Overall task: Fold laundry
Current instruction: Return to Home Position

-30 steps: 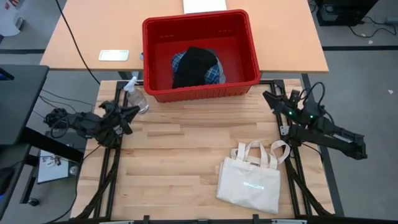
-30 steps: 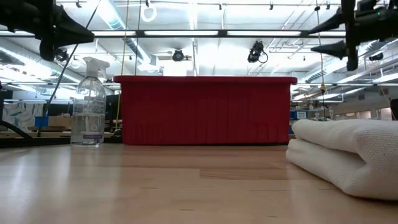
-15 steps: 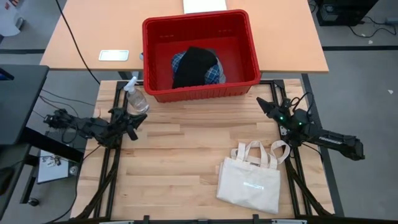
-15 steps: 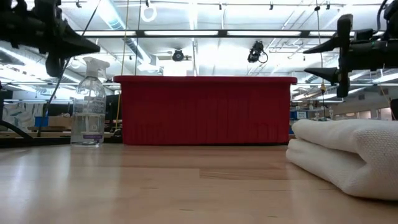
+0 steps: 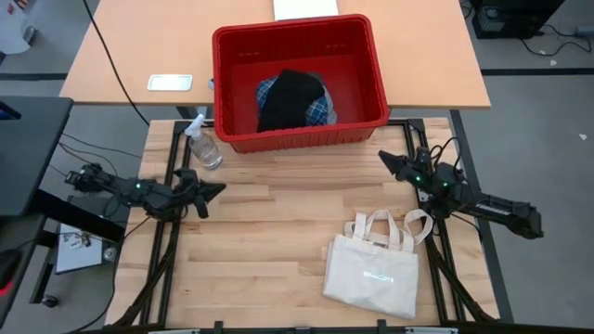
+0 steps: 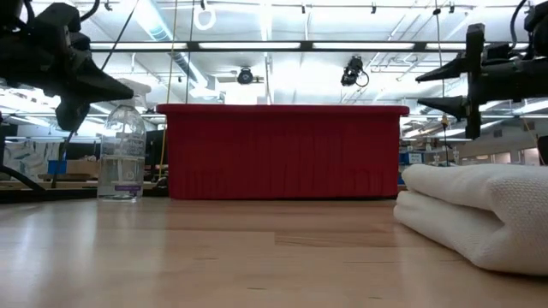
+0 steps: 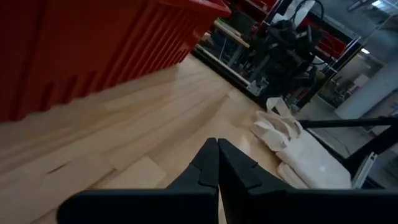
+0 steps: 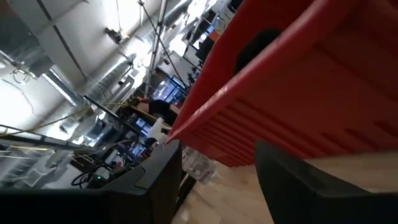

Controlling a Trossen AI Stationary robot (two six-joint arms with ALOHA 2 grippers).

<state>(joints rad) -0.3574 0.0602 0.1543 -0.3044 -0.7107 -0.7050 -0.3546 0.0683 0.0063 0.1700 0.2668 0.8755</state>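
black shirt: lay on plaid shirt in red bin, 12 o'clock. left gripper: clenched, 9 o'clock. right gripper: released, 3 o'clock.

- Worktable: pale butcher-block top of jointed planks, carried on a black metal frame.
- Second table: smooth tan top, standing just behind the worktable.
- Black desk: at the left edge of the high view, with dark cables trailing between it and the worktable.
- Floor: grey, crossed by dark seam lines.
- Ceiling: open and industrial, white, hung with pipes and rails. Long strip lights are lit across it.
- Far room, low view: benches and shelving, too blurred to itemise.
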